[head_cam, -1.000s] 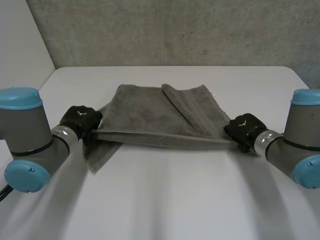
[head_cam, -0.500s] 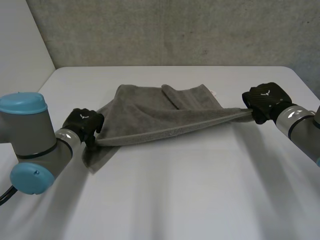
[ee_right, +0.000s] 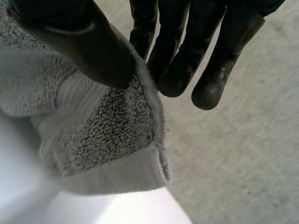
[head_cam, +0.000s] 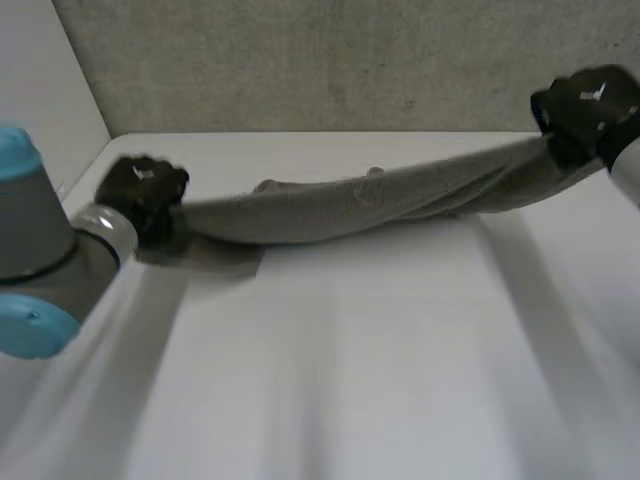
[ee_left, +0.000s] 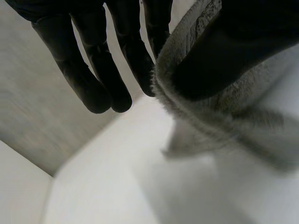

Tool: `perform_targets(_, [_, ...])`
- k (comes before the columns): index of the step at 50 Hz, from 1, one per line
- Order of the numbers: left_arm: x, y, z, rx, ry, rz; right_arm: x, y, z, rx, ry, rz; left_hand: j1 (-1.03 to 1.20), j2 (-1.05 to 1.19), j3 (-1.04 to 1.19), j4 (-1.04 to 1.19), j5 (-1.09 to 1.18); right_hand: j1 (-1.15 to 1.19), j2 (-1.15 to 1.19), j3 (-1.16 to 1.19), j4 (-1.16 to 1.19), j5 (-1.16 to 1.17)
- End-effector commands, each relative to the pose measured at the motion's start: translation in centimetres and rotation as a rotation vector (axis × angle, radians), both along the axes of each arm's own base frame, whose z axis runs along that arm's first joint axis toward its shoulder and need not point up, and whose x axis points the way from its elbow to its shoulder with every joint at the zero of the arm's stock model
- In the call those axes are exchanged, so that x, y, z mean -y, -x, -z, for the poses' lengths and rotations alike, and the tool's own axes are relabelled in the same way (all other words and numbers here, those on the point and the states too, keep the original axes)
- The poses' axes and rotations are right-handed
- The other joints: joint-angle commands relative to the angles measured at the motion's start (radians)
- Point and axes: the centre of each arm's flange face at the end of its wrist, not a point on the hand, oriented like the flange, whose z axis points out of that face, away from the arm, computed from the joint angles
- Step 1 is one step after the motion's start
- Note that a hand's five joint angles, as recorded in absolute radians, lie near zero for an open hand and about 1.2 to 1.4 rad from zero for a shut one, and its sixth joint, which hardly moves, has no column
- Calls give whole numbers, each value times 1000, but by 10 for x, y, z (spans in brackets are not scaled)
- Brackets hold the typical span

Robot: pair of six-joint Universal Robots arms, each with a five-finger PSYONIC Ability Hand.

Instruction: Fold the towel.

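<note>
Stretching grey towel (head_cam: 360, 200) taut above white table (head_cam: 350, 380), one end thumb-pinched in left hand (head_cam: 143, 190) near left edge, other thumb-pinched in right hand (head_cam: 585, 105) high at far right corner; hanging folds blurred.

A: Head view, what's cut?
B: Right arm (head_cam: 628, 170) runs off the edge just past the right hand (head_cam: 588, 105). Left arm (head_cam: 40, 240) is clipped at the side too. Both ends of the towel (head_cam: 350, 205) are buried in the hands, corners unreadable.
A: Dark patch on the table (head_cam: 330, 380) below the left hand (head_cam: 143, 190)?
B: Cloth or not, can't tell.
A: Wrist views?
B: Left wrist: thumb (ee_left: 233, 46) covers the towel's edge, palm cut off, cloth runs out of frame. Right wrist: thumb (ee_right: 79, 42) hides the cloth under it. Contact with the fingers (ee_right: 177, 70) behind is hidden, and the rest of the towel leaves the picture.
</note>
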Motion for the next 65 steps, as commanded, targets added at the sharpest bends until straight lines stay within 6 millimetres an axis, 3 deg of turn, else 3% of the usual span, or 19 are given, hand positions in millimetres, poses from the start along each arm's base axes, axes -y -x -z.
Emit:
perform_targets(1, [-10,-2,-98,-116,213,3,-13,-2,-74,11,92,-16,-65,-125,-148,-130,-270,66,69,61,55,44])
perform_targets(5, [-11,-2,-136,-176,273,5,-15,-3,-95,-15,63,-47,-65,-125,-148,-130,-270,66,69,61,55,44])
perform_targets(9, [-5,-3,-143,-166,247,-3,-6,-8,-86,-59,3,-63,-65,-125,-148,-130,-270,66,69,61,55,44])
perform_targets(20, [71,16,-42,57,-79,-5,30,-36,-18,-237,-133,-76,-65,-125,-148,-130,-270,66,69,61,55,44])
perform_targets(24, [85,21,-37,92,-46,3,40,-47,-12,-246,-80,-71,-65,-125,-148,-130,-270,66,69,61,55,44])
perform_targets(29, [99,27,-72,23,113,3,54,-67,-32,-190,129,-60,-65,-125,-148,-130,-270,66,69,61,55,44])
perform_targets(31, [96,31,-121,-132,278,8,64,-77,-62,-90,349,-30,-65,-125,-148,-130,-270,66,69,61,55,44])
perform_targets(32, [96,31,-121,-133,279,8,64,-77,-62,-90,350,-29,-65,-125,-148,-130,-270,66,69,61,55,44])
perform_targets(34, [89,25,-172,-370,417,34,60,-75,-108,80,548,18,-65,-125,-148,-130,-270,66,69,61,55,44])
perform_targets(35, [89,25,-172,-371,417,34,59,-75,-108,81,549,19,-65,-125,-148,-130,-270,66,69,61,55,44])
perform_targets(37, [82,16,-203,-571,474,66,38,-65,-151,246,657,13,-65,-125,-148,-130,-270,66,69,61,55,44])
perform_targets(41, [85,8,-208,-650,466,73,24,-57,-163,301,655,-20,-65,-125,-148,-130,-270,66,69,61,55,44])
perform_targets(46, [91,13,-188,-593,375,125,33,-61,-122,238,512,-67,-65,-125,-148,-130,-270,66,69,61,55,44])
perform_targets(49, [101,16,-151,-532,227,128,33,-64,-89,183,377,-104,-65,-125,-148,-130,-270,66,69,61,55,44])
perform_targets(51, [110,15,-104,-457,57,100,32,-67,-60,114,279,-132,-65,-125,-148,-130,-270,66,69,61,55,44])
perform_targets(54, [111,16,-82,-414,-25,85,33,-69,-42,69,223,-142,-65,-125,-148,-130,-270,66,69,61,55,44])
perform_targets(56, [111,16,-40,-333,-177,59,30,-71,1,-39,97,-157,-65,-125,-148,-130,-270,66,69,61,55,44])
perform_targets(59, [112,12,-10,-297,-289,32,25,-68,35,-155,3,-162,-65,-125,-148,-130,-270,66,69,61,55,44])
perform_targets(65, [118,0,6,-291,-341,-4,14,-57,74,-276,-96,-161,-65,-125,-148,-130,-270,66,69,61,55,44])
